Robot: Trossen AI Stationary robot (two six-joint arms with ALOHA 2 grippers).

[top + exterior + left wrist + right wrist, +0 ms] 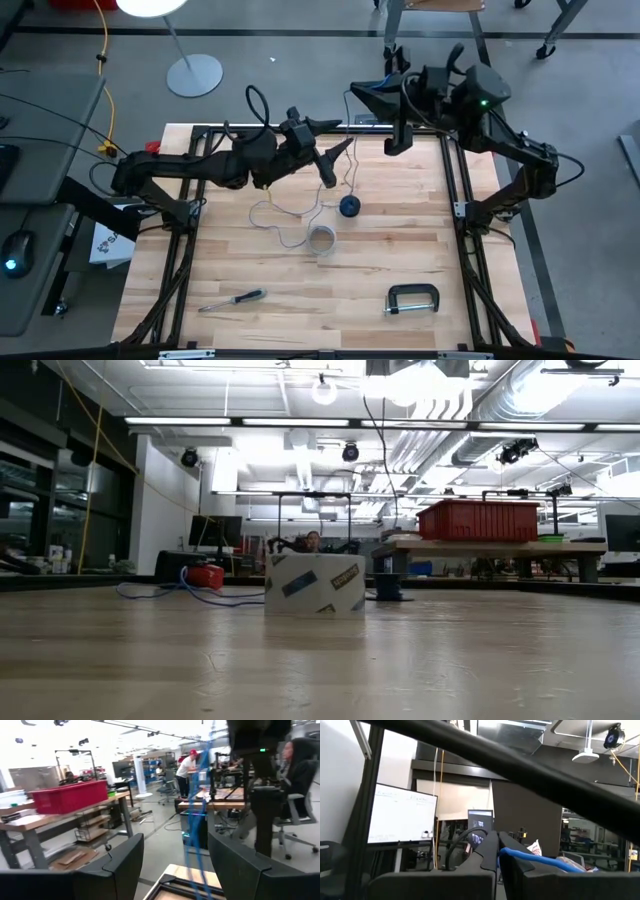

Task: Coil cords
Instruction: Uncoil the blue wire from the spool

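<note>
The blue cord [351, 150] runs from my right gripper [354, 93], above the table's far edge, down to a dark blue bundle [349, 207] lying on the table. My right gripper [497, 842] is shut on the cord. My left gripper [335, 162] is open above the table's far edge. In the left wrist view, blurred strands of the blue cord [196, 820] pass between its fingers [172, 865]. The pale grey cord [278, 215] lies in loose loops on the table, below the left gripper. My right gripper pinches the blue cord [507, 852] between its two shut fingers, which lie level and point toward the table's left. The cord leaves the fingers to one side and hangs down toward the table. I cannot tell whether my left gripper touches the blue strands between its fingers.
A white roll with stickers [321, 240] stands in the table's middle and shows in the low view [315, 582]. A screwdriver [232, 299] and a black C-clamp [412, 298] lie near the front edge. People sit and stand in the room behind [300, 775].
</note>
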